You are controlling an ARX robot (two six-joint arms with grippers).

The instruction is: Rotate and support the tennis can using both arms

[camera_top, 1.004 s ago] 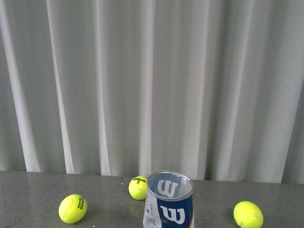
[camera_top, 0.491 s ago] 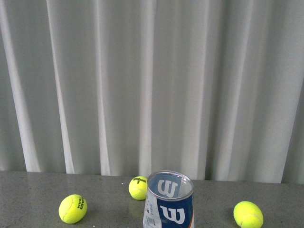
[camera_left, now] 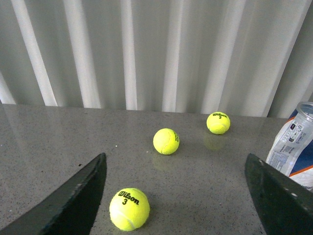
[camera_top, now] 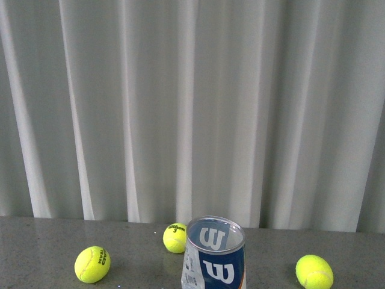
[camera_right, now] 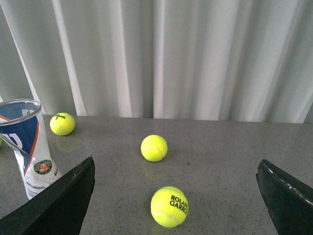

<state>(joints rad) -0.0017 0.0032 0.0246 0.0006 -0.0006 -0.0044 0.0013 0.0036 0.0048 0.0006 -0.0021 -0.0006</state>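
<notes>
The tennis can (camera_top: pixel 214 253) stands upright at the bottom middle of the front view, a clear tube with an open top and a navy Wilson label. Neither arm shows in that view. In the left wrist view the tennis can (camera_left: pixel 295 145) is at the edge, just beyond one finger (camera_left: pixel 279 193); my left gripper (camera_left: pixel 176 196) is open over the table with a Wilson ball (camera_left: pixel 129 209) between its fingers. In the right wrist view the tennis can (camera_right: pixel 29 147) stands beside one finger (camera_right: pixel 58 203); my right gripper (camera_right: pixel 178 198) is open, a Roland Garros ball (camera_right: pixel 169 206) between its fingers.
Yellow-green tennis balls lie on the grey speckled table (camera_top: pixel 48 247): one at left (camera_top: pixel 92 264), one behind the can (camera_top: pixel 175 237), one at right (camera_top: pixel 314 271). A pale pleated curtain (camera_top: pixel 192 108) hangs behind the table's far edge.
</notes>
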